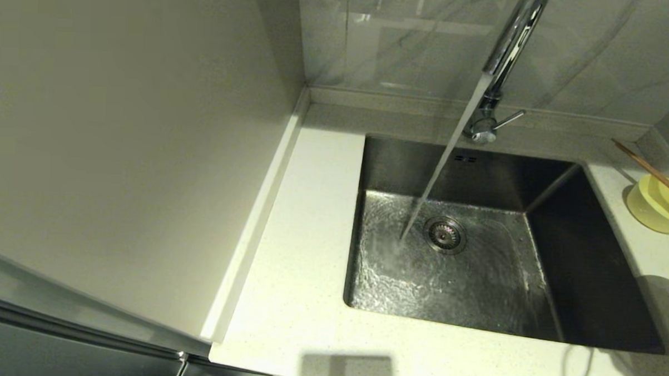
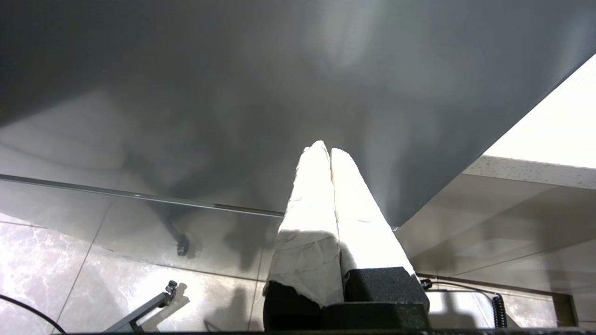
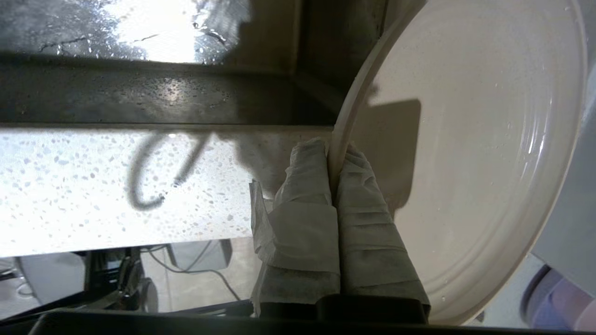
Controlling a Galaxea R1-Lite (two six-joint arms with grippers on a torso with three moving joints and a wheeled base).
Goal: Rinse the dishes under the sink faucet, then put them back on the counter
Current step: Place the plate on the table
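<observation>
In the right wrist view my right gripper (image 3: 334, 151) is shut on the rim of the cream-white plate (image 3: 479, 153), which stands on edge with water drops on it, over the speckled counter (image 3: 93, 186) beside the sink (image 3: 139, 97). In the head view the faucet (image 1: 506, 55) pours a stream of water into the sink (image 1: 476, 260) near the drain strainer (image 1: 445, 234). The pale yellow-green bowl (image 1: 654, 207) sits on the counter (image 1: 304, 254) at the far right, with the chopsticks (image 1: 647, 168) resting across it. My left gripper (image 2: 326, 150) is shut and empty, above the level of the counter.
A tall pale cabinet side (image 1: 124, 147) stands left of the sink. The grey-veined marble wall (image 1: 406, 40) runs behind the faucet. A looped cable shadow (image 1: 578, 366) lies on the counter's front strip. Floor tiles (image 2: 56, 270) show below my left gripper.
</observation>
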